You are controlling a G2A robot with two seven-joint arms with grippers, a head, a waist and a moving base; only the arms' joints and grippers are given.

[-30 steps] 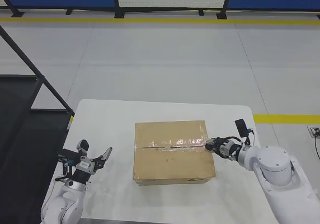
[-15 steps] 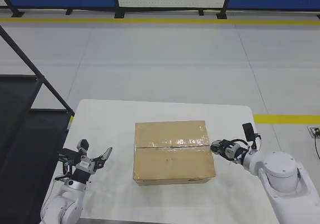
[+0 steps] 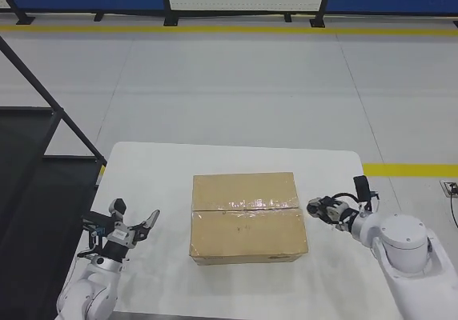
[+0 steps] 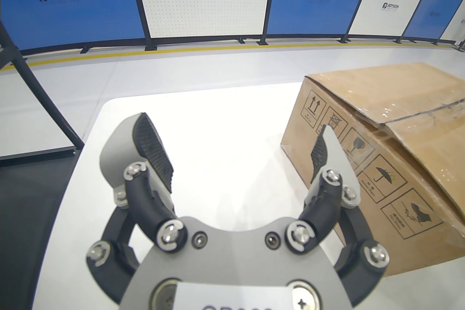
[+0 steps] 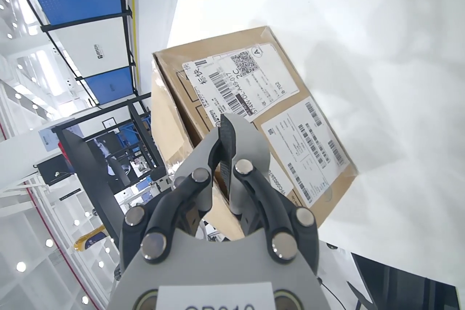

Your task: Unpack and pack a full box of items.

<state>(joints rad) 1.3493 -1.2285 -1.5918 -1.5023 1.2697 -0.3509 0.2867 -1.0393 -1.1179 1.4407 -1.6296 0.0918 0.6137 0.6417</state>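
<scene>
A closed brown cardboard box (image 3: pixel 249 216) sits in the middle of the white table (image 3: pixel 157 176), its top seam covered with clear tape. My left gripper (image 3: pixel 135 227) rests near the table's left front corner, open and empty, well apart from the box (image 4: pixel 381 129). In its wrist view the fingers (image 4: pixel 152 148) spread wide with bare table between them. My right gripper (image 3: pixel 314 207) is just off the box's right side, shut with nothing between its pads (image 5: pixel 227 140). The labelled side of the box (image 5: pixel 254 108) lies right beyond them.
A black frame (image 3: pixel 37 88) and a dark panel stand left of the table. Yellow floor lines run behind and to the right. Bare tabletop surrounds the box on every side.
My right gripper has drawn back to the right, from touching the box's right edge at the seam to a small gap off it. The left arm and the box have stayed put.
</scene>
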